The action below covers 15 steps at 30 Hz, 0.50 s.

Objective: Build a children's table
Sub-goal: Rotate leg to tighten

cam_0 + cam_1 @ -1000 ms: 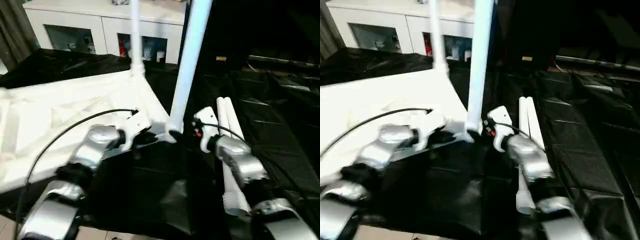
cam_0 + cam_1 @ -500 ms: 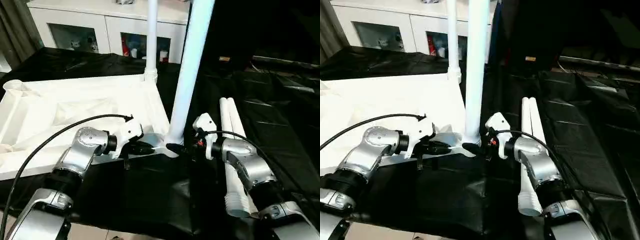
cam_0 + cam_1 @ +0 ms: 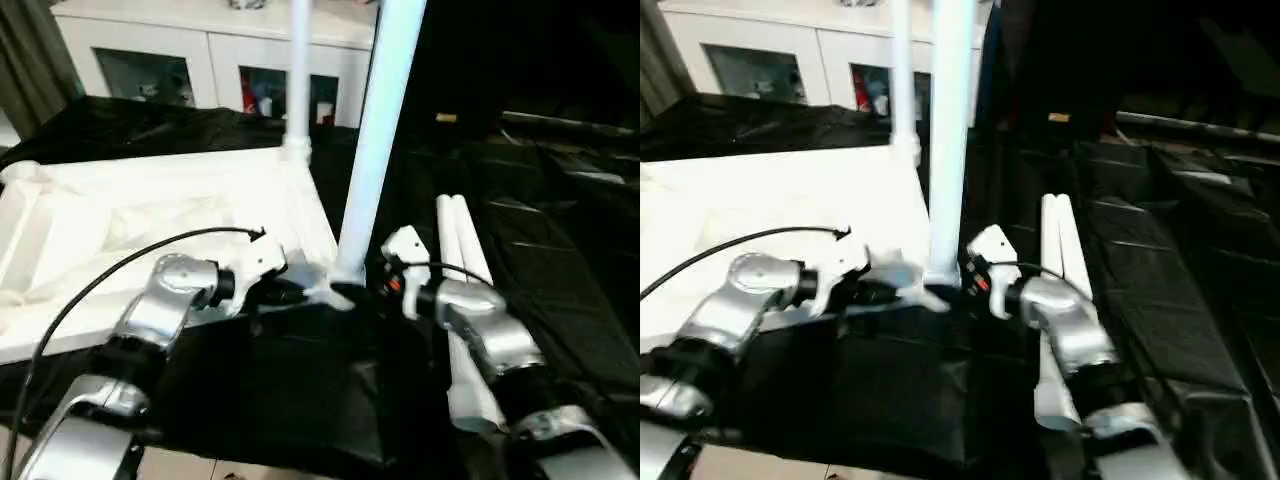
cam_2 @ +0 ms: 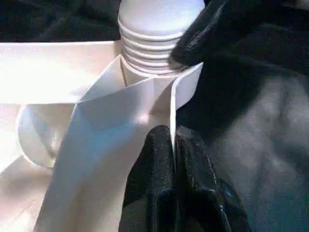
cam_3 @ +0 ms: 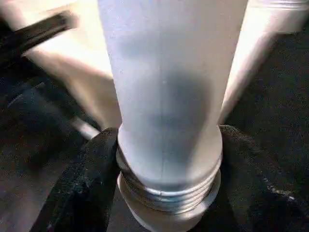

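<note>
Gripping the rigid, smooth leg (image 3: 375,150) just above its threads, our right gripper (image 5: 164,145) clamps it; our left gripper (image 4: 172,140) pinches the light tabletop's rim (image 4: 178,92).

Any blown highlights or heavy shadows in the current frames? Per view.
Right eye view: tabletop blows out to flat white, ribs lost. Left eye view: its ribs are readable; black cloth glints in places. Right wrist view: soft shadow patch on the leg.
</note>
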### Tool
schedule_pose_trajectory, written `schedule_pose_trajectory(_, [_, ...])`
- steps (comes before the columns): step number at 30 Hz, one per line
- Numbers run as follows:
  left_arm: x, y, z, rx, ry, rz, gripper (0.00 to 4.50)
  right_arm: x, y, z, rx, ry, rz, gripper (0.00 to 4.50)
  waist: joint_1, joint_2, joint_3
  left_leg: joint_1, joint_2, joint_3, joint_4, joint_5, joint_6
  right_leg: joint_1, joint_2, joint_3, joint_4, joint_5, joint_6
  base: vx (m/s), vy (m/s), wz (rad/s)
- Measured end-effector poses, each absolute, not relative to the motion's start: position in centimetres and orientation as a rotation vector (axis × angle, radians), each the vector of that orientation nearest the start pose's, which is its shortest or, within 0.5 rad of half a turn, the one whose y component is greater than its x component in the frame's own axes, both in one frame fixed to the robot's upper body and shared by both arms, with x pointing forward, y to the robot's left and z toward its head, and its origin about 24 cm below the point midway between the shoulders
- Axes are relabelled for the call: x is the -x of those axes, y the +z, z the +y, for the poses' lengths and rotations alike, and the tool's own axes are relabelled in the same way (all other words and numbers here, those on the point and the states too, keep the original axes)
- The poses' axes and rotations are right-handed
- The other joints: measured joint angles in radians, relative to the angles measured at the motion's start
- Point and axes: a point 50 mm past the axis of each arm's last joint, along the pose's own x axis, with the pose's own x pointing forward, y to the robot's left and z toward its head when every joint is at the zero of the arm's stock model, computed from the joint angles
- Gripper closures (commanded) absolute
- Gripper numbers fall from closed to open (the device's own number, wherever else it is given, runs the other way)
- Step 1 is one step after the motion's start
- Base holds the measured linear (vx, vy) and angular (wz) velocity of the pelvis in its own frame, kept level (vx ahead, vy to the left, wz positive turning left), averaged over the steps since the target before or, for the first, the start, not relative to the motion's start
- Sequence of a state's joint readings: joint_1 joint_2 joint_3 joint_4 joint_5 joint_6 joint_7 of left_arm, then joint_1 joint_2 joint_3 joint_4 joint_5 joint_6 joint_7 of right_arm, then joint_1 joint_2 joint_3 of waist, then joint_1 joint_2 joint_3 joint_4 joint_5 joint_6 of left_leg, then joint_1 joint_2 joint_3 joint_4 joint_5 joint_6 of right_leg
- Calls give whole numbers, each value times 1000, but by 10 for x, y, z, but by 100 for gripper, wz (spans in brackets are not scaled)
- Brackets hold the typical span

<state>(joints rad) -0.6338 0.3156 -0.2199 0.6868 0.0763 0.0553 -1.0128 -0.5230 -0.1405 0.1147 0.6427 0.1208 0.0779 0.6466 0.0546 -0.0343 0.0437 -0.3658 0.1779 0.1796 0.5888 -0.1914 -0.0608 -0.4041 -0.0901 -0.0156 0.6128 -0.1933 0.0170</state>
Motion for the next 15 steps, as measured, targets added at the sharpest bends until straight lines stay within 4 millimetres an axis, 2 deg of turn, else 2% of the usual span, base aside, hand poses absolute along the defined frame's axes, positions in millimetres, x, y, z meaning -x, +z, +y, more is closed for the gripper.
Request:
schedule_pose_trajectory(2, [-342,51,121,-418,-1039,378,450,-336,33,-98,-8,614,253,180,-3,0,0,0,-1,0,0,0,-1,0,0,0,-1,1,-1,0,0,0])
schedule_pose_trajectory(5, [-347,49,106,-410,-965,380,450,-340,31,-92,-46,448,258,180,-2,2,-2,1,-2,0,0,0,-1,1,-1,1,-1,1,-1,0,0,0])
schedule_pose_trajectory(8, [-349,48,95,-402,-939,373,450,-344,31,-86,-34,387,258,180,1,3,-3,0,-2,0,0,0,-1,2,-1,1,-2,1,-1,0,0,0])
schedule_pose_trajectory(11, [-349,48,93,-403,-939,369,450,-344,31,-85,-28,385,248,180,3,3,-3,0,-2,0,-1,0,-1,1,-1,1,-3,1,-1,0,0,0])
schedule_pose_trajectory(13, [-349,48,93,-406,-941,367,450,-344,31,-85,-37,382,240,124,4,3,-3,0,-2,0,-1,0,-1,1,-1,0,-3,1,-1,0,0,0])
schedule_pose_trajectory(15, [-349,49,93,-411,-945,363,450,-343,30,-86,-48,390,240,102,4,3,-3,0,-2,0,-1,0,-1,1,-1,0,-3,1,-1,0,0,0])
